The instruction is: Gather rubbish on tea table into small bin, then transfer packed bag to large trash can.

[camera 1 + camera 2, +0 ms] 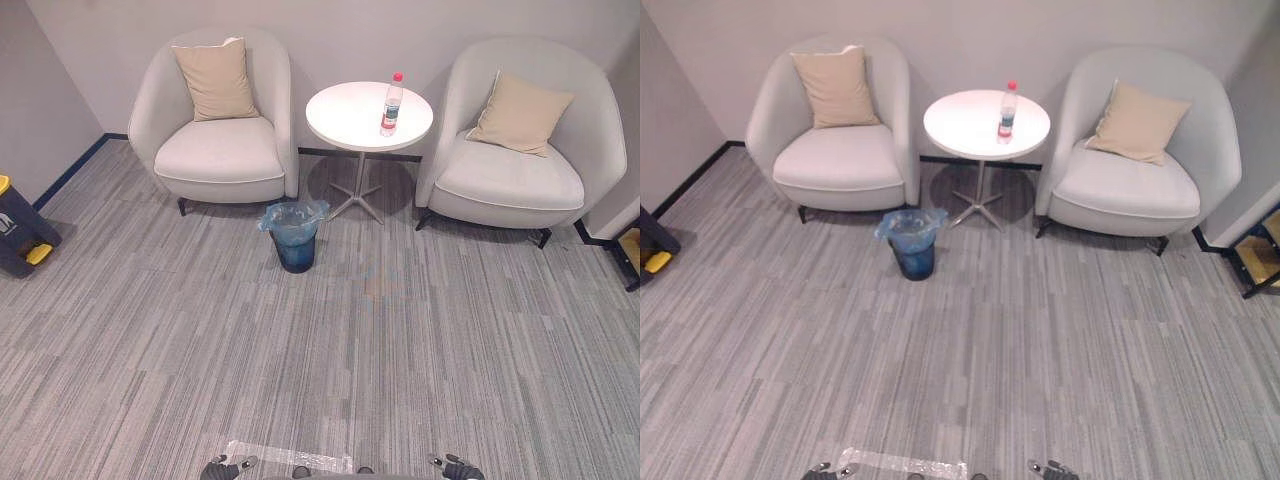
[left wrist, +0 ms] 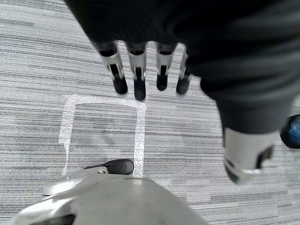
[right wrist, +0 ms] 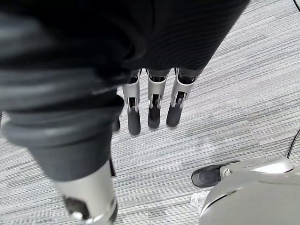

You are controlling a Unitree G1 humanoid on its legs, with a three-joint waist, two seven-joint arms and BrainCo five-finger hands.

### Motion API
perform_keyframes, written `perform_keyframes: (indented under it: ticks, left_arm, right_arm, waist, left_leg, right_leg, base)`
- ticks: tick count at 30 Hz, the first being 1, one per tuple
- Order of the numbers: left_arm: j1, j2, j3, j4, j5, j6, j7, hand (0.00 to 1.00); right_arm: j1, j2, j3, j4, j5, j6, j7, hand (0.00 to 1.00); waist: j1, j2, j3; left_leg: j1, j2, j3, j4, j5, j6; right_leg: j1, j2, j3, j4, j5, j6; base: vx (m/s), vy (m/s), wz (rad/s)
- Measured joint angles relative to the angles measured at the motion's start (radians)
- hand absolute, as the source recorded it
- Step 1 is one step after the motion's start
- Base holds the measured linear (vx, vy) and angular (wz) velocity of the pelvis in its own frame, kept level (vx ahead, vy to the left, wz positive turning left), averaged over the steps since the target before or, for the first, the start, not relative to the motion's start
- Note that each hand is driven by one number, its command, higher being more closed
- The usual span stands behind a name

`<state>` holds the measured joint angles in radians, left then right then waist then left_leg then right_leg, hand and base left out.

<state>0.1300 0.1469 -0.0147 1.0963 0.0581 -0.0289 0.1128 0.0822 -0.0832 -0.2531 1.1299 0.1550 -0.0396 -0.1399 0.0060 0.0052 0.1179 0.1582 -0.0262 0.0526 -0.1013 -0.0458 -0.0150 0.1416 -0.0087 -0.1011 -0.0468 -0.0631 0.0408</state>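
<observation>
A clear plastic bottle (image 1: 391,104) with a red cap stands upright on the round white tea table (image 1: 345,115) between two armchairs. On the floor in front of the table sits the small dark bin (image 1: 295,237) lined with a blue bag. At the far left by the wall is the large dark trash can (image 1: 20,232) with yellow parts. My left hand (image 1: 221,467) and right hand (image 1: 458,466) hang low at the bottom edge, far from the table. In the wrist views the left hand's fingers (image 2: 139,70) and the right hand's fingers (image 3: 153,101) are straight, holding nothing, above the carpet.
Two light grey armchairs (image 1: 222,125) (image 1: 520,150), each with a beige cushion, flank the table. A square of clear tape (image 2: 101,133) marks the grey carpet under me. A dark rack (image 1: 630,250) stands at the right edge.
</observation>
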Motion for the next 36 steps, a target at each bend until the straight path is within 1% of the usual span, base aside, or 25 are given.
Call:
perform_keyframes:
  ticks: [11, 18, 23, 29, 32, 34, 35, 36]
  left_arm:
    - [-0.001, 0.005, -0.011, 0.004, 0.0, -0.004, 0.0, 0.0]
    - [-0.002, 0.015, -0.022, 0.004, 0.0, -0.004, -0.001, 0.0]
    - [-0.004, 0.017, -0.023, 0.01, 0.0, -0.004, -0.001, 0.0]
    - [-0.019, 0.019, -0.025, 0.028, 0.0, -0.002, -0.002, 0.0]
    - [-0.021, 0.019, -0.025, 0.028, 0.0, -0.002, -0.002, 0.0]
    - [-0.023, 0.02, -0.025, 0.028, 0.0, -0.002, -0.002, 0.0]
    - [-0.032, 0.022, -0.024, 0.028, 0.0, -0.002, -0.002, 0.0]
    - [-0.04, 0.024, -0.023, 0.028, 0.0, -0.002, -0.002, 0.0]
  right_arm:
    - [-0.002, 0.002, 0.002, 0.004, -0.002, 0.0, -0.008, 0.0]
    - [-0.003, 0.005, 0.015, 0.005, -0.002, 0.0, -0.008, 0.0]
    - [-0.003, 0.005, 0.022, 0.005, -0.002, 0.0, -0.008, 0.0]
    - [-0.003, 0.004, 0.027, 0.005, 0.0, 0.0, -0.006, 0.0]
    - [-0.004, 0.004, 0.027, 0.004, 0.002, 0.0, -0.006, 0.0]
    - [-0.004, 0.005, 0.027, 0.003, 0.004, 0.0, -0.007, 0.0]
    - [-0.004, 0.005, 0.026, 0.001, 0.005, -0.001, -0.007, 0.0]
    - [-0.004, 0.005, 0.026, -0.002, 0.013, -0.006, -0.007, 0.0]
  waist:
    - [0.0, -0.004, 0.001]
    - [0.0, -0.018, 0.009]
    - [0.0, -0.022, 0.012]
    - [-0.003, -0.023, 0.013]
    - [-0.006, -0.022, 0.014]
    - [-0.006, -0.023, 0.015]
    - [-0.006, -0.027, 0.018]
    - [-0.006, -0.027, 0.028]
  left_leg:
    - [0.001, -0.001, -0.004, 0.0, 0.0, 0.0]
    - [0.012, -0.001, -0.003, 0.0, 0.0, 0.0]
    - [0.013, -0.001, -0.002, -0.001, 0.0, 0.0]
    - [0.001, 0.005, 0.018, -0.001, 0.0, 0.0]
    - [-0.002, 0.014, 0.03, 0.0, -0.002, -0.003]
    - [-0.007, 0.021, 0.046, 0.014, -0.012, -0.015]
    - [-0.026, 0.024, 0.053, 0.06, -0.034, -0.029]
    - [-0.06, 0.033, 0.064, 0.144, -0.073, -0.04]
  right_leg:
    - [0.008, 0.0, -0.006, -0.011, 0.002, -0.004]
    - [0.017, 0.0, -0.006, -0.012, 0.002, -0.004]
    - [0.015, 0.0, -0.005, -0.015, 0.003, -0.004]
    - [0.012, 0.007, 0.006, -0.031, 0.012, -0.019]
    - [0.001, 0.015, 0.015, -0.031, 0.013, -0.02]
    - [0.001, 0.021, 0.028, -0.027, 0.013, -0.02]
    - [0.0, 0.02, 0.032, -0.024, 0.012, -0.021]
    - [-0.001, 0.022, 0.035, -0.015, 0.008, -0.027]
  base:
    - [-0.02, -0.025, 0.01]
    - [-0.04, -0.033, 0.0]
    - [-0.04, -0.026, -0.01]
    - [-0.01, -0.043, -0.06]
    - [-0.02, -0.053, -0.12]
    - [0.0, -0.054, -0.18]
    - [0.01, -0.07, -0.16]
    - [-0.02, -0.07, -0.16]
